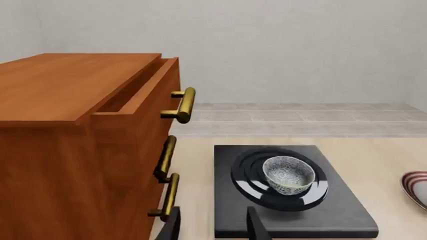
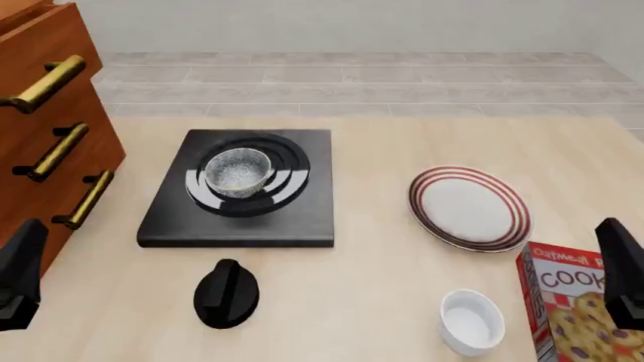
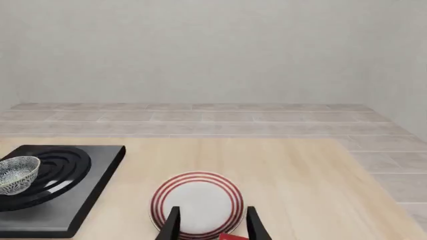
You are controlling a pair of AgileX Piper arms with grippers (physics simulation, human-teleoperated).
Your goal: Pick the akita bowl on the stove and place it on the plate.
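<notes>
Akita bowl (image 2: 238, 172): upright on the glossy rings of the stove (image 2: 241, 219), held by nothing.
Stove: flat on the bench (image 2: 363, 302), just beside the wooden drawer cabinet (image 2: 45, 143) with brass handles.
Plate (image 2: 469, 208): bare, on the bench right of the stove, well apart from the bowl.
Left gripper (image 1: 212, 226): fingers apart, holding nothing, short of the stove's near edge.
Right gripper (image 3: 211, 223): fingers apart, holding nothing, near the plate.
Near side: black knob (image 2: 226, 294), white ramekin (image 2: 471, 320), cookie box (image 2: 574, 309).
</notes>
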